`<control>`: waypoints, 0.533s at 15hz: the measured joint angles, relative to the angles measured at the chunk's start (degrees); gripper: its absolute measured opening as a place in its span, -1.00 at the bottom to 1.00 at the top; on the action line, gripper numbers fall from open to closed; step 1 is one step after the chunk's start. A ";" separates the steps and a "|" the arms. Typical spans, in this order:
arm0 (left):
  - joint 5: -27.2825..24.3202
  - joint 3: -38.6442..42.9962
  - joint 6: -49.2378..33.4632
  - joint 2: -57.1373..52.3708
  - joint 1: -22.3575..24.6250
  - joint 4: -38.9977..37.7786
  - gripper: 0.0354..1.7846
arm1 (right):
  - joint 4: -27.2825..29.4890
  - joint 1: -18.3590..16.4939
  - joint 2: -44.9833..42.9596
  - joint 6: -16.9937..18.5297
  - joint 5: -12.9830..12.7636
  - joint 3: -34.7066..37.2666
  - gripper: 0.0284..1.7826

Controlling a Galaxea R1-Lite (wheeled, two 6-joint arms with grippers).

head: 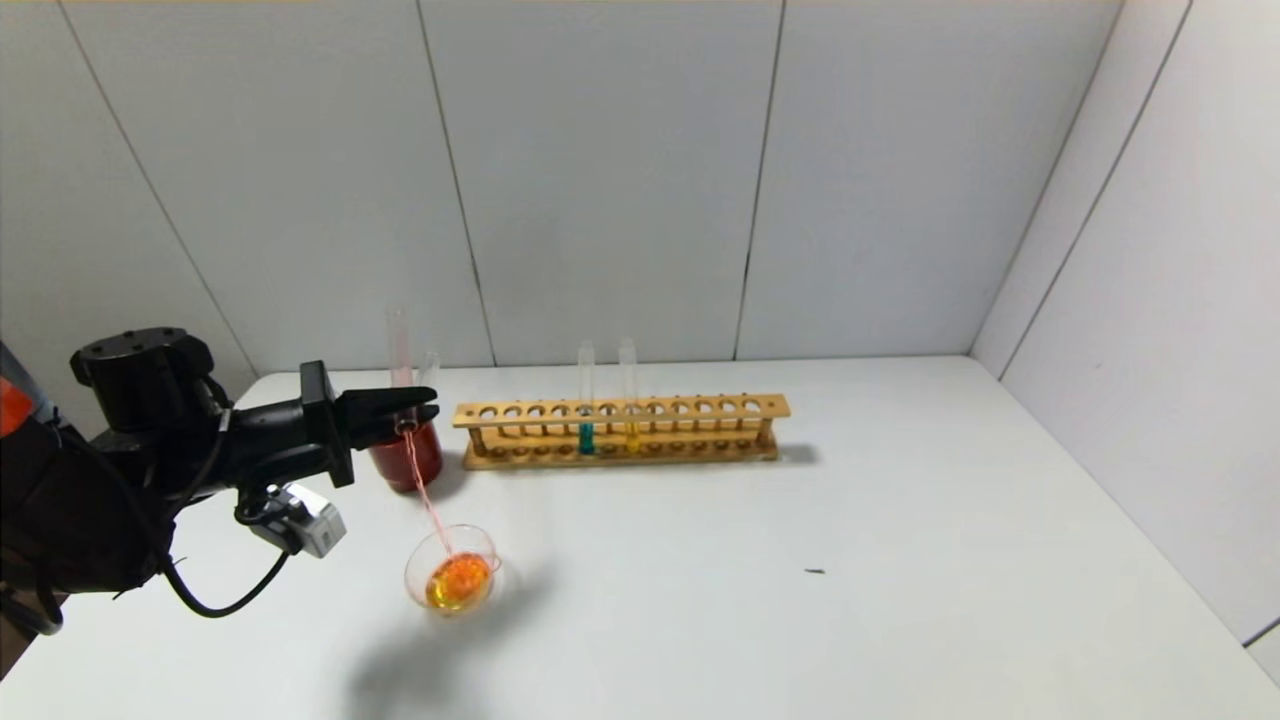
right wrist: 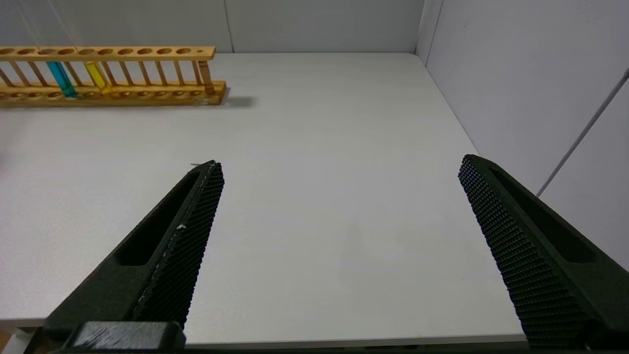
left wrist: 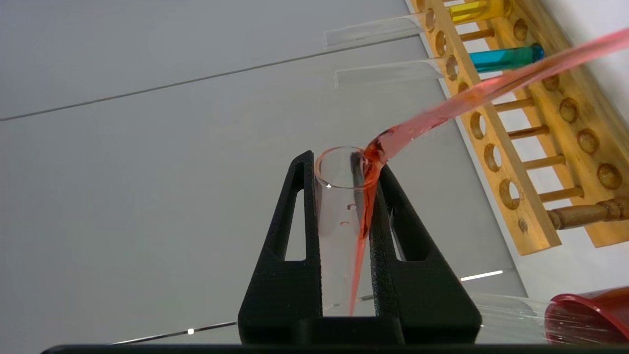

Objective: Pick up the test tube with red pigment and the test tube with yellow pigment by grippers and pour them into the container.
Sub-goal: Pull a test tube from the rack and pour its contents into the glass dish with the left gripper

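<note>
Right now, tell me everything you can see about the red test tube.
The red test tube is slim clear glass, pinched between the two black fingers of the left gripper, which is shut on it. It is tipped so its open mouth spills a thin orange-red stream down into the clear dish, which already holds orange-yellow liquid. It hangs in front of the dark red cup, left of the wooden rack.
</note>
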 joint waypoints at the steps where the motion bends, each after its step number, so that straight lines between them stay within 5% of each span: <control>1: -0.07 0.11 0.00 0.00 0.00 -0.77 -0.67 | 0.00 0.00 0.00 0.00 0.02 0.00 0.96; 8: -0.27 1.65 -0.02 0.24 -0.01 -5.18 -0.67 | 0.00 0.00 0.00 0.00 0.02 0.00 0.96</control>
